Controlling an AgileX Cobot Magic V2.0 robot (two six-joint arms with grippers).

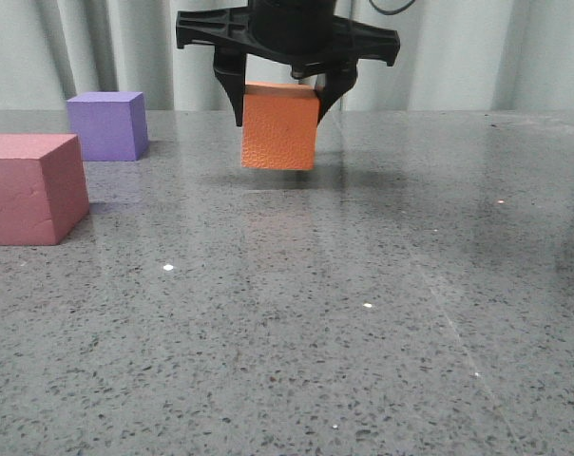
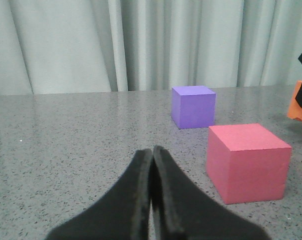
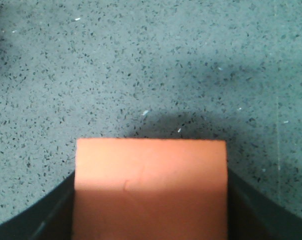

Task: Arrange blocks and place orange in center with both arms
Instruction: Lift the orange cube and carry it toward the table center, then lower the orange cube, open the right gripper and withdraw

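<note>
Orange foam fills the middle of your front view: the orange cube (image 1: 279, 127) hangs clear of the grey stone tabletop (image 1: 363, 313), its shadow lying on the stone beneath it. Your right gripper (image 1: 283, 95) has it clamped from above, one black jaw pressed against each side. From the right wrist camera you see the same grip — the cube's top face sits between the two dark jaws, speckled stone beyond.

Off to your left in the front view stand the other two blocks. The pink-red cube (image 1: 32, 188) sits nearer the camera at the frame's edge; the purple cube (image 1: 107, 124) rests farther back, close to the curtain (image 1: 97, 47). Both lie flat on the stone with a strip of bare tabletop between them — and the orange cube is well to the right of that gap, not in it.

Your left gripper (image 2: 152, 165) shows only in its own wrist camera, low over the tabletop, its two black fingers (image 2: 138, 200) pressed together with nothing between them. Ahead of it you see the pink-red and purple cubes, and a sliver of the orange cube at the frame's edge.
</note>
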